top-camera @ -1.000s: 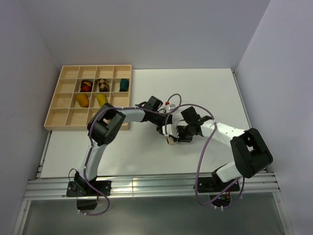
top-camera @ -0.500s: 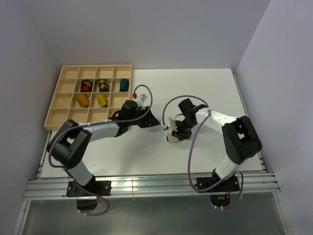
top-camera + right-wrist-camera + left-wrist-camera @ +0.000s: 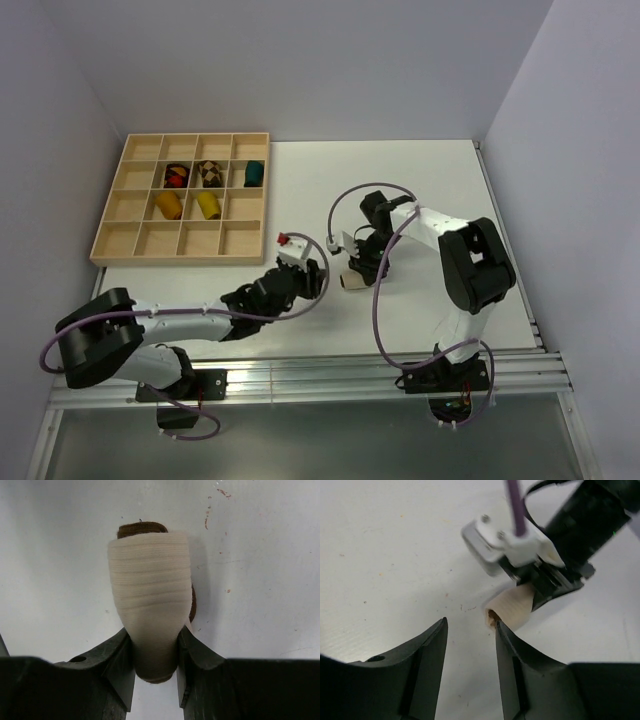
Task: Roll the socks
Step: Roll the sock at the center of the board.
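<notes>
A cream sock [image 3: 150,590], rolled into a bundle with a brown edge showing, lies on the white table [image 3: 430,180]. My right gripper [image 3: 154,647] is shut on its near end, one finger on each side. From above, the roll [image 3: 351,282] sits just under the right gripper [image 3: 358,266]. The left gripper [image 3: 312,276] hovers to the left of the roll, open and empty. In the left wrist view its fingers [image 3: 427,650] frame bare table, with the roll [image 3: 512,610] just beyond the right fingertip. A mustard-orange sock [image 3: 167,205] and a yellow sock [image 3: 208,205] sit rolled in the tray.
The wooden compartment tray [image 3: 150,240] stands at the back left. Its second row from the back holds a red-and-dark bundle [image 3: 177,176], a brown-checkered bundle [image 3: 209,173] and a teal bundle [image 3: 254,173]. Purple cables loop above both wrists. Walls close in the left and right sides.
The left arm has swung away from the roll toward the near left, and its jaws have widened. The right gripper has kept its hold on the cream roll and turned slightly.
</notes>
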Robot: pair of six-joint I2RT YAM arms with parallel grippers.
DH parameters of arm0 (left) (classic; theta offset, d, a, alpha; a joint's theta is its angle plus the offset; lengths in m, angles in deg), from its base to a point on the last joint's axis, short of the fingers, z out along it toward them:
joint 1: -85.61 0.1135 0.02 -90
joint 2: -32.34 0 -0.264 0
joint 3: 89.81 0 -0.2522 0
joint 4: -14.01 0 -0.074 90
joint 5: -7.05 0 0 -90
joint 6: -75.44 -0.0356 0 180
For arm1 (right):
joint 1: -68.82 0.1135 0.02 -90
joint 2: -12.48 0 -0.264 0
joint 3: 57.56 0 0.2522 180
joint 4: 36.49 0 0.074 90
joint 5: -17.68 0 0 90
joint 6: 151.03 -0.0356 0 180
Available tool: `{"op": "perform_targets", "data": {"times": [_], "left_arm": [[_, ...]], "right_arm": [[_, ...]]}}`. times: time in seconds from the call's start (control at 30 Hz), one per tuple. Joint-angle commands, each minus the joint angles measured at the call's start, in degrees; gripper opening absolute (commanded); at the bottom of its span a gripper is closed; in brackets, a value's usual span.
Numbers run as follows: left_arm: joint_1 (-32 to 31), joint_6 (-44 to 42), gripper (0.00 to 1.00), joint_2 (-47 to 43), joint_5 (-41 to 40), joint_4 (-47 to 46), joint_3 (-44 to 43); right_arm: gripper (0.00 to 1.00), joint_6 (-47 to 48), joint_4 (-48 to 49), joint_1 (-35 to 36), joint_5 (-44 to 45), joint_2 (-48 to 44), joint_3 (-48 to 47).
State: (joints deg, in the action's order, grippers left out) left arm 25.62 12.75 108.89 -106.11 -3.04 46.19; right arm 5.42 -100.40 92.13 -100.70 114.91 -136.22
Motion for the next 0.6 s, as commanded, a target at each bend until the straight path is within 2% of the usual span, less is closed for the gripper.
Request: {"op": "perform_targets", "data": {"times": [0.0, 0.2, 0.33, 0.37, 0.43, 0.57], "left_arm": [[-7.0, -12.5, 0.48, 3.5, -10.8, -4.3, -3.0], [-15.1, -23.9, 0.49, 13.3, -13.4, -3.2, -10.0], [-16.7, -26.7, 0.51, 19.5, -12.2, -2.5, -13.6], [-16.7, -29.7, 0.52, 20.0, -11.9, -2.7, -14.7], [-16.8, -31.9, 0.57, 22.5, -11.5, -2.1, -16.2], [-16.7, -35.5, 0.61, 25.8, -9.4, -1.8, -18.7]], "right_arm": [[0.25, -0.2, -5.7, -0.7, 2.8, 3.7, -0.9], [0.25, -1.2, -6.8, -0.7, 3.2, 5.0, -2.4], [0.25, -1.5, -7.7, -0.7, 3.6, 5.6, -2.9], [0.25, -1.5, -7.8, -0.8, 3.7, 5.7, -3.0], [0.25, -1.6, -8.3, -0.8, 3.8, 6.0, -3.1], [0.25, -1.6, -9.5, -0.8, 4.0, 6.9, -4.0]]}}
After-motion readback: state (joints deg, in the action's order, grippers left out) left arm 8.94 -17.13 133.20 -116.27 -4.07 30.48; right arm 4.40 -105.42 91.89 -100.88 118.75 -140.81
